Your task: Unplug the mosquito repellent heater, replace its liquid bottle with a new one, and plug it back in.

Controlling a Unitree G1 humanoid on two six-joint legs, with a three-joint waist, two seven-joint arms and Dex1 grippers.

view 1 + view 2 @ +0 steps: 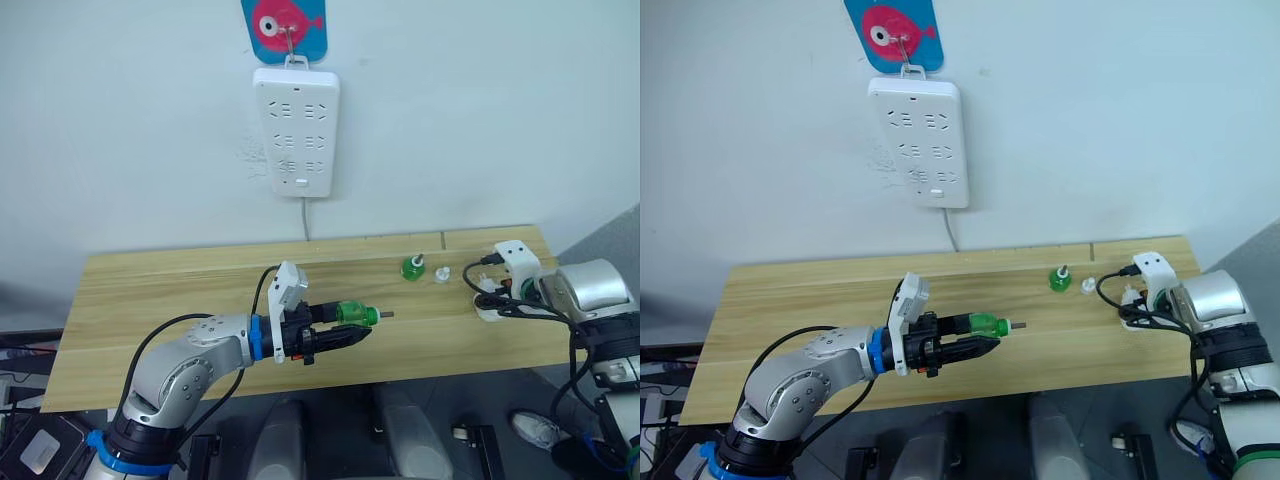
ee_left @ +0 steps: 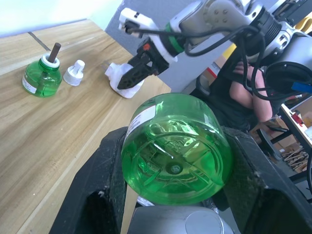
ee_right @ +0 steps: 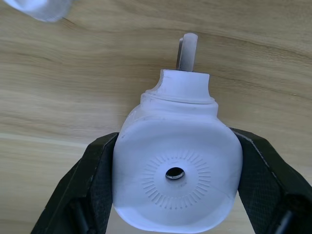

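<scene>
**Both jaws loaded: bottle on the left, heater on the right**

Left gripper (image 1: 345, 335) is over the bench (image 1: 150, 290) near its front-middle, jaws pinching a green bottle (image 1: 352, 312) held sideways, wick end pointing toward the robot's right. In the left wrist view the bottle's round base (image 2: 175, 148) sits between the two black fingers (image 2: 92, 190), pressed from both sides.

Right gripper (image 3: 175, 195) is at the bench's right end, jaws clamped on the mosquito repellent heater (image 3: 176, 170) (white, rounded, w/ a metal prong (image 3: 187, 51) sticking out at its far end). Heater is low over the wood; can't tell if it touches.

Between the two arms, toward the back edge, a second green bottle (image 1: 413, 267) stands upright w/ a dark wick showing, and a small white cap (image 1: 442, 273) lies just beside it.

Power strip (image 1: 296, 132) hangs on the wall behind the bench, under a fish-shaped hook (image 1: 285, 25).
</scene>
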